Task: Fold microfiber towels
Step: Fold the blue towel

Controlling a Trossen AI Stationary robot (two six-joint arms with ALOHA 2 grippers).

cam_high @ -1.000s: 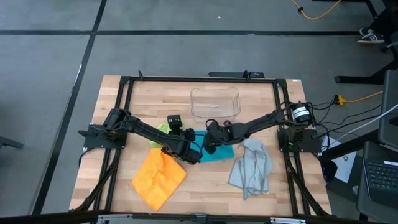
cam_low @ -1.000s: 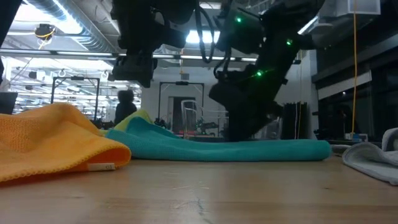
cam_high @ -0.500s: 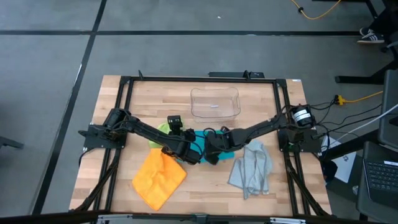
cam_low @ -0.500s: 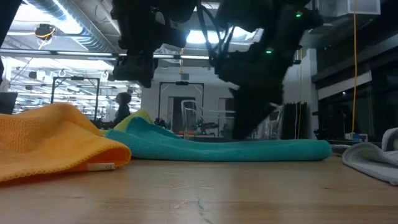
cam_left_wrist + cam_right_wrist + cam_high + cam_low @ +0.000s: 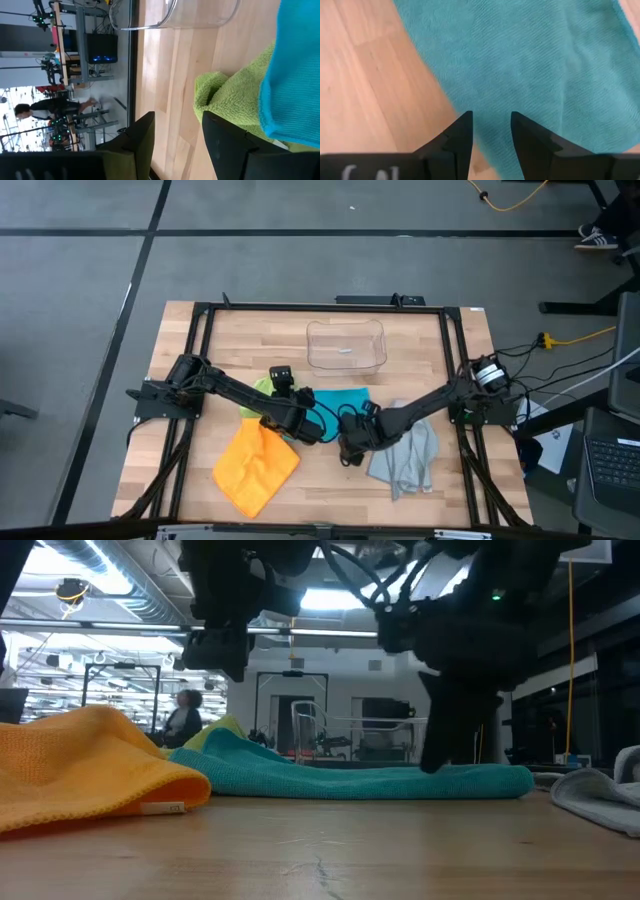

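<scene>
While all four microfiber towels (image 5: pixel 335 408) lie unfolded, right gripper (image 5: pixel 491 131) and left gripper (image 5: pixel 177 131) hover open-jawed, holding nothing

Grey floor (image 5: pixel 80 330) with dark seams, wooden table (image 5: pixel 250 340), ceiling lights (image 5: pixel 60 588), seated person (image 5: pixel 183 717) behind.

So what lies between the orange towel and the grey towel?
In the high view, both hands: left hand beside the orange towel, right hand beside the grey towel, over the teal towel's edge.
</scene>
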